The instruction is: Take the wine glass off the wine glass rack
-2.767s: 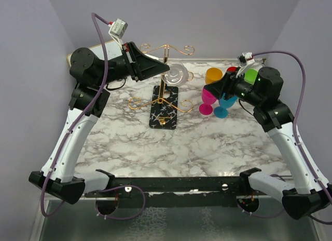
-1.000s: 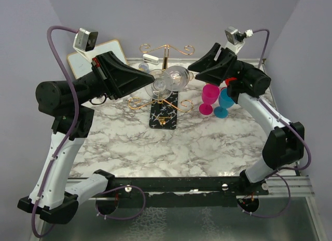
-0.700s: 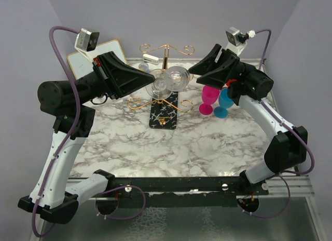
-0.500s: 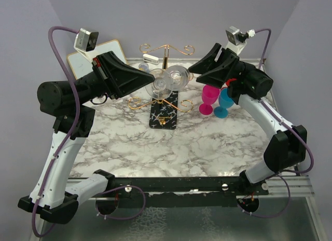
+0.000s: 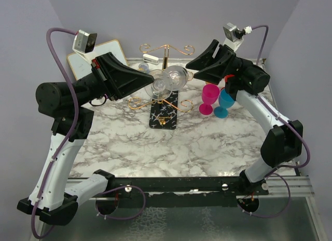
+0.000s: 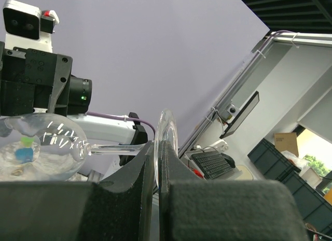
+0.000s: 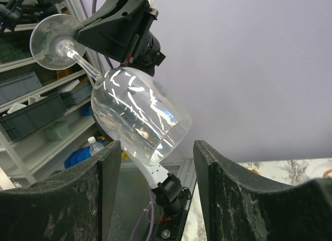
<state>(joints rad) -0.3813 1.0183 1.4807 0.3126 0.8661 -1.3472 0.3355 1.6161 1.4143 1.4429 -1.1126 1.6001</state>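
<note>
Left gripper (image 6: 158,147) closed to a narrow pinch on the foot of the wine glass (image 7: 137,116), which is held sideways close by the post of the wine glass rack (image 5: 165,53). Right gripper (image 7: 155,150) partly open, nothing held, bowl just ahead of its jaws. Risk judged: foot could be twisted out of the pinch if the bowl is nudged, or the bowl snagged on the curled arms
</note>
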